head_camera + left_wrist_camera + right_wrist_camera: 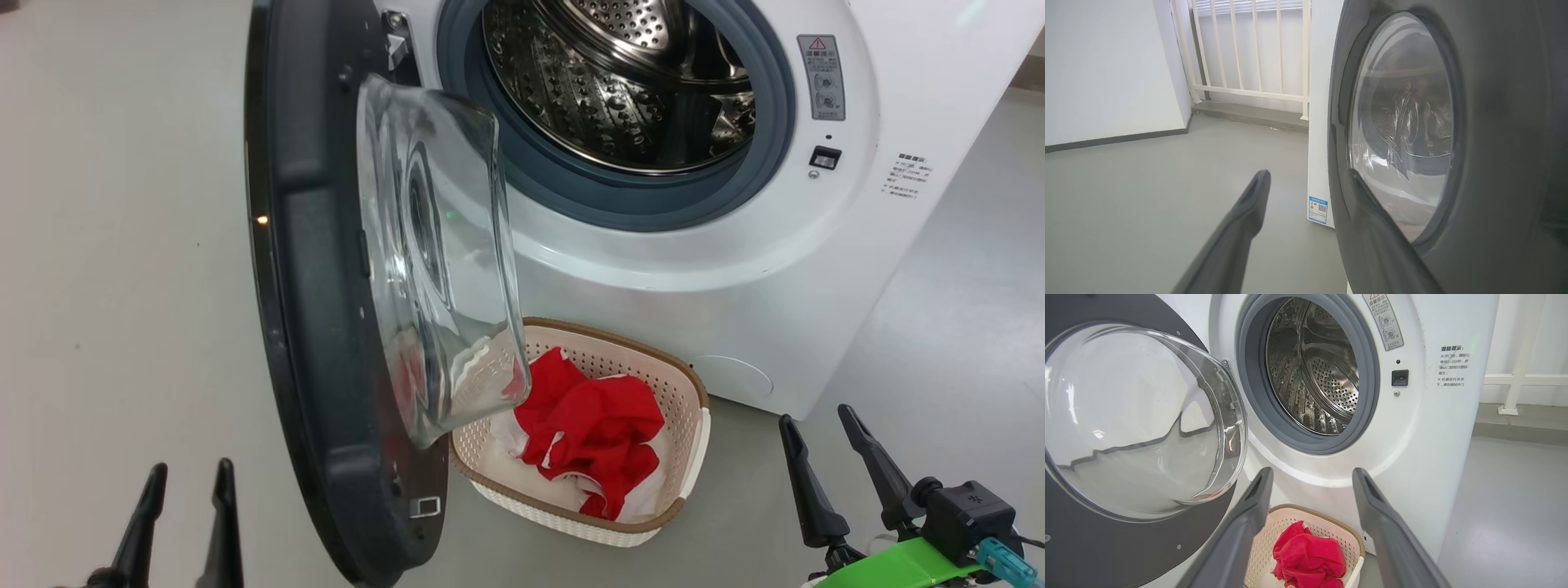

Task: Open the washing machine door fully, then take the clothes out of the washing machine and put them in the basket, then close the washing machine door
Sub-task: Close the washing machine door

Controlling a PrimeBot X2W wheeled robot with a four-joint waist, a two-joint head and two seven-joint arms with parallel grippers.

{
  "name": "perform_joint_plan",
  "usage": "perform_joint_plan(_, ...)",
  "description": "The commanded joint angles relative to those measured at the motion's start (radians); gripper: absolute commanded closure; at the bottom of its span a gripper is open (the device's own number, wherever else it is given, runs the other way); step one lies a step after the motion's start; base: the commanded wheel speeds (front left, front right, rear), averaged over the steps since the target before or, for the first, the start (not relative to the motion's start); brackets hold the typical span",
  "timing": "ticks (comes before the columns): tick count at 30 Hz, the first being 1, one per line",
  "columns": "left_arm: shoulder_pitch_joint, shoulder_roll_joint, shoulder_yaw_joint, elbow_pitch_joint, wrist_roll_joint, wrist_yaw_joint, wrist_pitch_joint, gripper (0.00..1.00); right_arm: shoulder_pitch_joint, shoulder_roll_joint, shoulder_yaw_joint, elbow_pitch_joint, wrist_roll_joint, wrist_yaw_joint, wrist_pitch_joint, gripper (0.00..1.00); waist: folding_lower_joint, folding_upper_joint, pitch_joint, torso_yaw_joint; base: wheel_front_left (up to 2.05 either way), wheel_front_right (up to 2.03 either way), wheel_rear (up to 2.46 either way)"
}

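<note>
Clothes [592, 429] lie in the basket [563, 514] before the washing machine [735, 269], left of the spread, empty right gripper [815, 418]; the washing machine door [314, 327] stands between them and the spread left gripper [189, 469]

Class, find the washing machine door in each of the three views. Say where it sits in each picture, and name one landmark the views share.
Head view: the washing machine door stands open, nearly edge-on, left of centre, running top to bottom.
Left wrist view: the door shows its outer face across the right half.
Right wrist view: the door shows its inner side at the left.
Shared landmark: the white washing machine.
</note>
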Motion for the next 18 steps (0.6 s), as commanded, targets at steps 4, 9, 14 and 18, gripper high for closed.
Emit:
perform_joint_plan(4, -0.044, 0.017, 0.03, -0.052, -0.101, -0.006, -0.012, 1.0, -0.009, -0.001, 0.017, -0.021, -0.009, 0.007, -0.006, 0.0, 0.0, 0.0, -0.004, 0.004, 0.0, 0.0, 0.0)
perform_joint_plan(9, -0.079, 0.065, 0.008, -0.07, -0.201, -0.006, -0.012, 1.0, -0.009, 0.001, 0.022, -0.02, -0.008, 0.007, -0.006, 0.0, 0.0, 0.0, -0.007, 0.002, 0.0, 0.0, 0.0)
perform_joint_plan(14, -0.125, 0.132, -0.029, -0.099, -0.369, -0.006, -0.012, 1.0, -0.011, 0.003, 0.024, -0.019, -0.009, 0.007, -0.006, 0.0, 0.0, 0.0, -0.004, -0.003, 0.0, 0.0, 0.0)
perform_joint_plan(18, -0.148, 0.209, -0.088, -0.127, -0.534, -0.006, -0.012, 1.0, -0.014, 0.005, 0.023, -0.021, -0.01, 0.007, -0.006, 0.0, 0.0, 0.0, 0.001, -0.01, 0.0, 0.0, 0.0)
